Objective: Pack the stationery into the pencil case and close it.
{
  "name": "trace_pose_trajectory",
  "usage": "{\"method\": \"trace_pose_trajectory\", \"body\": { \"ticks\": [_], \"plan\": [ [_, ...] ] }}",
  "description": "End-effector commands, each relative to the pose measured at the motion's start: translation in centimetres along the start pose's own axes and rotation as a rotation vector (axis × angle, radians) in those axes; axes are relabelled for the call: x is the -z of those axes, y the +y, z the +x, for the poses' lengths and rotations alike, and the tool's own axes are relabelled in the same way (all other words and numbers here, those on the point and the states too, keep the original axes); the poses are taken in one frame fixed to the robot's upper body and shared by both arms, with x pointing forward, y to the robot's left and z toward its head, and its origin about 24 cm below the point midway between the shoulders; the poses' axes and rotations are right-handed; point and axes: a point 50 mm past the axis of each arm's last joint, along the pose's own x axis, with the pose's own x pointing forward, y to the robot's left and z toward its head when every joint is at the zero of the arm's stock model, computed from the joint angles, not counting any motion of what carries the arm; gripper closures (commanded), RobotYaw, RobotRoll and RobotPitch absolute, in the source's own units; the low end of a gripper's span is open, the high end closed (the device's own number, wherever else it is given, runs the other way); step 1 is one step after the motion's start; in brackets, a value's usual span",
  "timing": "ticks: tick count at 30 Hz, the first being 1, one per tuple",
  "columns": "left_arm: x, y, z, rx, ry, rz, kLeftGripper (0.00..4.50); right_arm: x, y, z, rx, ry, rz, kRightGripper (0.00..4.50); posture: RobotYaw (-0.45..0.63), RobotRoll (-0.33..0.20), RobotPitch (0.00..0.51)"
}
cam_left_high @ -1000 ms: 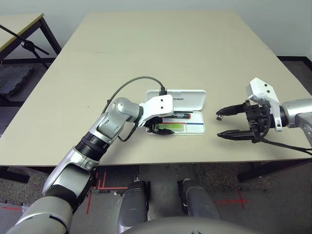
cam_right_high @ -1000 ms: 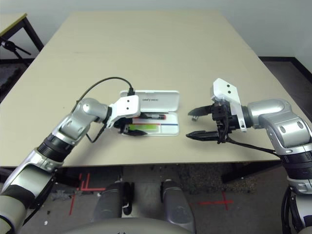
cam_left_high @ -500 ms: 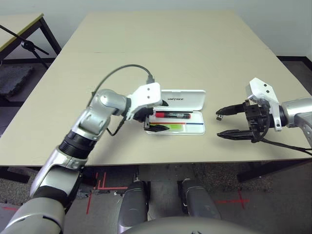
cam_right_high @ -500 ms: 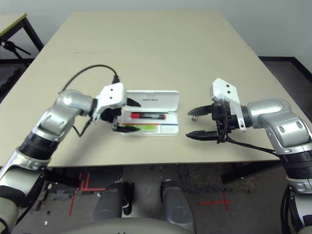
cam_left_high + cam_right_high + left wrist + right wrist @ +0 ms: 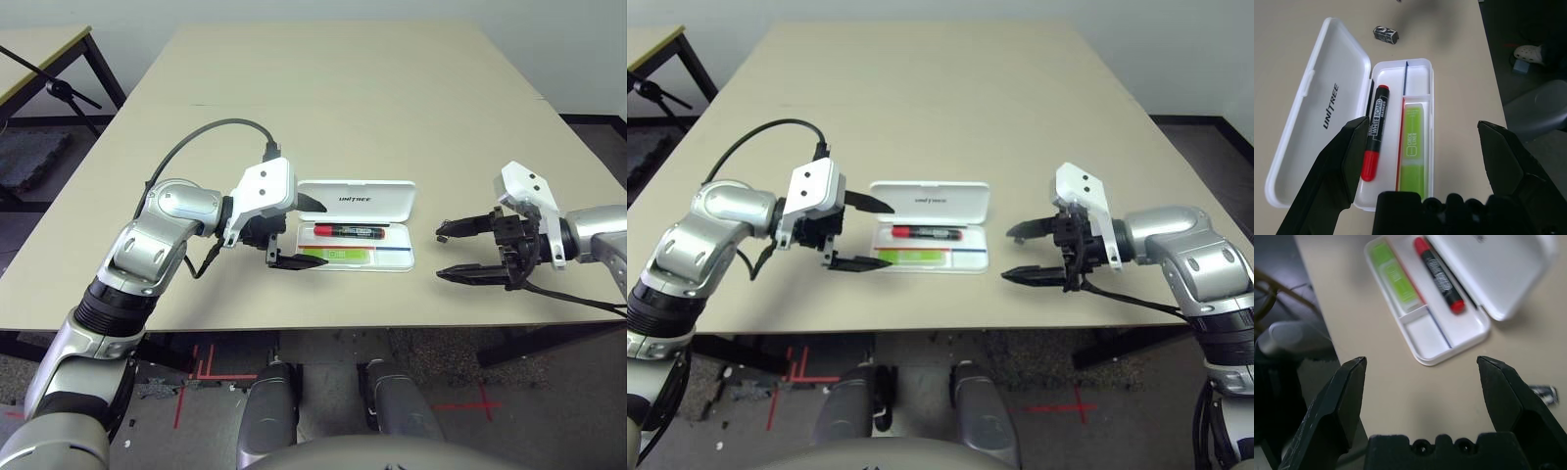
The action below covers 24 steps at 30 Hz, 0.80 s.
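Left tool (image 5: 312, 233) open, empty, now drawn back from pencil case (image 5: 395, 257), highlighter (image 5: 1412, 147) seemingly left inside

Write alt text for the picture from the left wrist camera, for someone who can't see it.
An open white pencil case holds a black-and-red whiteboard marker and a lime-green highlighter in separate compartments. A small silver-and-black piece lies outside on the table. The left gripper is open.

Silver arms (image 5: 152, 255), black ribbed ring below left elbow; white bracket (image 5: 265, 186) with dark screws above left wrist, black cable (image 5: 201, 128) looping from it.
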Motion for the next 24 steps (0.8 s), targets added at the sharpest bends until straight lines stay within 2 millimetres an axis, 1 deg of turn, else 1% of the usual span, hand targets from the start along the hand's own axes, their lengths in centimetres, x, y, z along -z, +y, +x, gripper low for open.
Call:
{"method": "trace_pose_trajectory", "body": {
  "ticks": [1,4,8,11,13,18,24],
  "plan": [
    [0.2,0.0,-0.1,0.004,0.008,-0.007,0.04,-0.6,0.3,-0.5,0.123,-0.07,0.11,0.0,-0.1,0.0,0.105],
    [0.7,0.0,0.1,0.008,0.015,-0.01,0.04,-0.9,-0.2,-0.3,0.275,-0.189,0.239,0.0,-0.11,0.0,0.106],
    [0.9,0.0,0.4,0.019,0.013,-0.011,0.04,-1.1,-0.4,0.2,0.426,-0.292,0.346,0.0,-0.13,0.0,0.117],
    [1.3,0.1,0.6,0.023,0.021,-0.009,0.04,-1.0,-1.0,0.7,0.577,-0.302,0.412,0.0,-0.13,0.0,0.12],
    [1.5,0.2,0.7,0.027,0.023,-0.006,0.04,-0.7,-1.2,1.1,0.648,-0.294,0.429,0.0,-0.14,0.0,0.122],
    [1.5,0.1,1.2,0.035,0.014,0.0,0.04,0.6,-1.7,2.1,0.753,-0.236,0.511,0.0,-0.14,0.0,0.121],
    [1.5,0.0,1.6,0.041,0.012,0.006,0.04,1.8,-1.7,3.6,0.831,-0.179,0.564,0.0,-0.13,0.0,0.129]
  ]
}}
